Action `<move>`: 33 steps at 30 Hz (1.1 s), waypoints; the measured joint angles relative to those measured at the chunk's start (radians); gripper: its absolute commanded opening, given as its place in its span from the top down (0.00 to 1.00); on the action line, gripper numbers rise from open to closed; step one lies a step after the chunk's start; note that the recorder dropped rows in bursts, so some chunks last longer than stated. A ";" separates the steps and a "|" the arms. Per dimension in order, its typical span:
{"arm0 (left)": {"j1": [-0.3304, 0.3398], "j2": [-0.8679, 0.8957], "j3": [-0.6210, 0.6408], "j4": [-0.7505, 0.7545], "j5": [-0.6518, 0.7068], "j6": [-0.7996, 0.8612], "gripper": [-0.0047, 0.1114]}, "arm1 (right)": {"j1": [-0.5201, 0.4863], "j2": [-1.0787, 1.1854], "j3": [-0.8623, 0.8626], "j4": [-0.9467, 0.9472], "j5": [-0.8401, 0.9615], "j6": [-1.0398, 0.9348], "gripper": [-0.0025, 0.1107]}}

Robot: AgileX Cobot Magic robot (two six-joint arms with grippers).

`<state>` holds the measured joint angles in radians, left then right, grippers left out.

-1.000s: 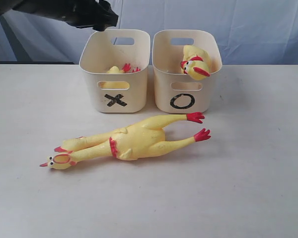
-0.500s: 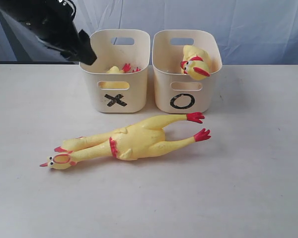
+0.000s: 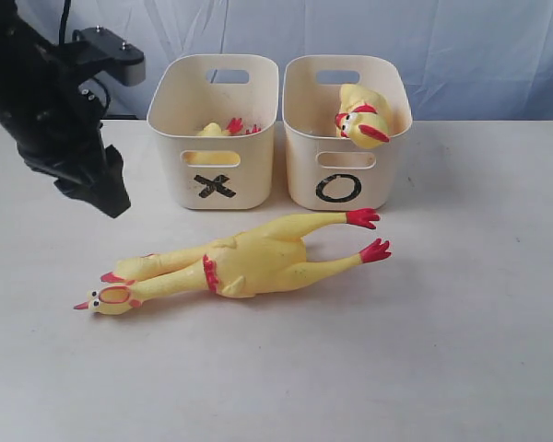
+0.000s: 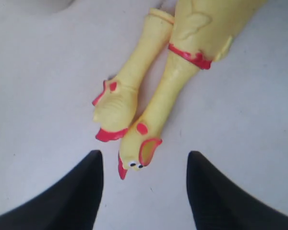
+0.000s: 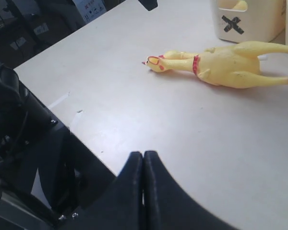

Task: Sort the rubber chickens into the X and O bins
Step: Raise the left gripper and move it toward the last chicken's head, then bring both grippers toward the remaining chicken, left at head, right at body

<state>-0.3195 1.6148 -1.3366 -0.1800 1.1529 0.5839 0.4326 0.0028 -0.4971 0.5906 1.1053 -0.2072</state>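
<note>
A long whole rubber chicken (image 3: 253,262) lies on the white table in front of the bins, its head (image 4: 137,153) toward the left. A head-neck piece (image 4: 117,98) lies alongside its neck. The X bin (image 3: 170,166) holds a chicken piece (image 3: 226,128). In the O bin (image 3: 300,166) a chicken head (image 3: 361,117) pokes above the rim. My left gripper (image 3: 112,201) hovers open over the table left of the X bin, above the whole chicken's head and holding nothing. My right gripper (image 5: 143,154) is shut and empty, out of the exterior view.
The table's edge (image 5: 62,127) runs close to the right gripper, with dark equipment (image 5: 19,120) beyond it. A blue curtain (image 3: 488,55) hangs behind the bins.
The left arm has swung from above the X bin down and to the left, toward the whole chicken's head. Its jaws have narrowed a little. The chickens have not moved, and the right gripper has moved only a little.
</note>
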 measured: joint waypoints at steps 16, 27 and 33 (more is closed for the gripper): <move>-0.043 -0.118 0.351 0.016 -0.207 0.023 0.53 | 0.000 0.000 0.000 0.000 0.043 0.000 0.98; -0.190 -0.145 0.539 0.098 -0.339 -0.108 0.53 | 0.000 0.035 0.000 -0.017 -0.026 -0.008 0.98; -0.197 -0.202 0.596 0.154 -0.371 -0.212 0.53 | 0.000 0.198 0.000 -0.005 -0.045 -0.124 0.98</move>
<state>-0.5164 1.4128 -0.7401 -0.0257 0.7818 0.3718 0.4326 0.2007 -0.4971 0.5859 1.0600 -0.3314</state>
